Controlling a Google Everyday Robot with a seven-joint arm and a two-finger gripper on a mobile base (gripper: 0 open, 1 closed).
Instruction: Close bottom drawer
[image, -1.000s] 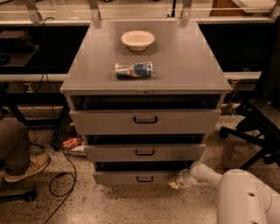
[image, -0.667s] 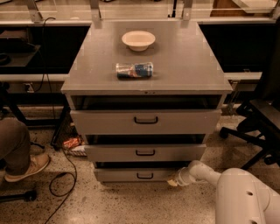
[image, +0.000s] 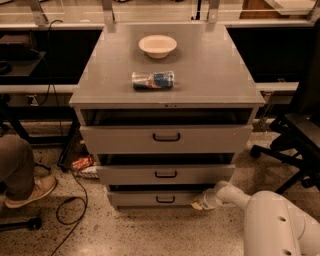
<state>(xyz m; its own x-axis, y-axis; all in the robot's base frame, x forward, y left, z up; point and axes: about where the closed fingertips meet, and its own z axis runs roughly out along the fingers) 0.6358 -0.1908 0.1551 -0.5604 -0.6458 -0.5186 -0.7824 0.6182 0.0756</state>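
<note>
Gripper (image: 202, 202) at right end of bottom drawer (image: 150, 199) front, low beneath tabletop (image: 210, 65) front edge, its opening impossible to tell

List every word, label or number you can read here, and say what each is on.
No text can be read.
Can on the cabinet top: blue label, too blurred to read.
Gripper, at the bottom drawer front's right end: no lettering visible.

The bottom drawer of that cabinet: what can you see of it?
The bottom drawer is the lowest of three, grey and metal-looking, with a short, narrow front and a small black loop handle. It sits just above the floor, a dark gap above its front. The robot's hand is at its right end, apparently touching.
</note>
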